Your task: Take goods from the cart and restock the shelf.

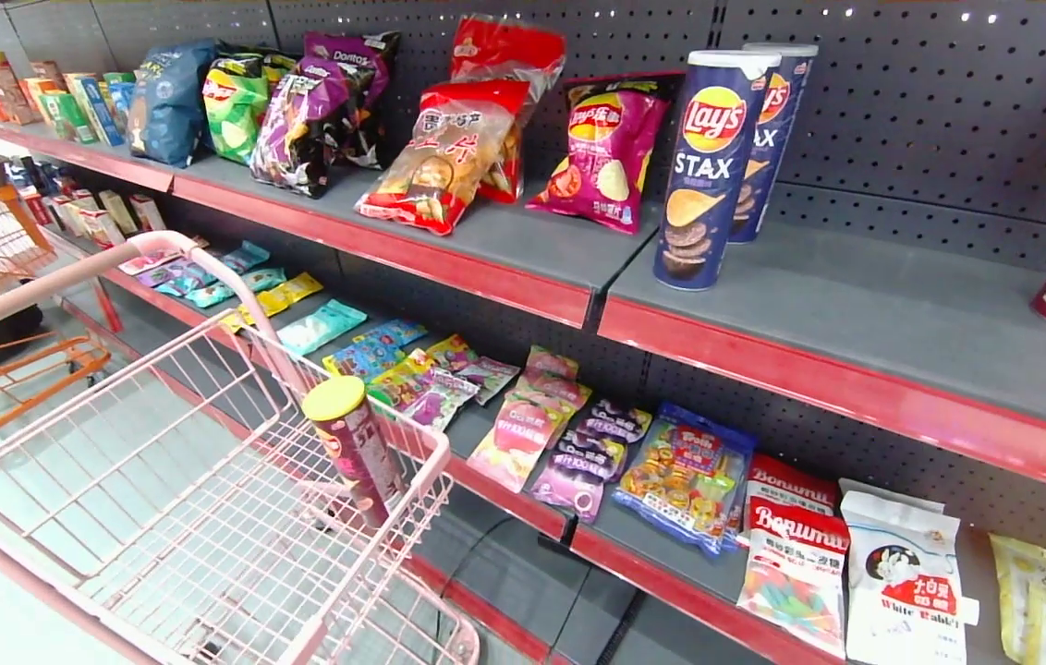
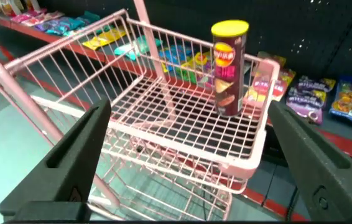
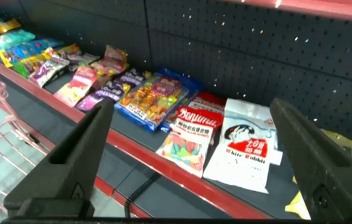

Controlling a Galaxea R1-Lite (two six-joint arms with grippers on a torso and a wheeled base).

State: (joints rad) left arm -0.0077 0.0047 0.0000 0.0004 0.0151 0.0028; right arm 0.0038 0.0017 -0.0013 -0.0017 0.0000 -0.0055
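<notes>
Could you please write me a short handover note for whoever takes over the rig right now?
Left gripper: jaws open, empty, over the pink cart.
Right gripper: jaws open, empty, facing the candy bags.
Things: one yellow-lidded chip can stands upright in the cart's top basket. Two blue cans stand on the upper shelf, with bare space to their right.
Done: the can is not yet picked.
Left: grasp the can, probably with the left gripper, and stand it on the upper shelf.
</notes>
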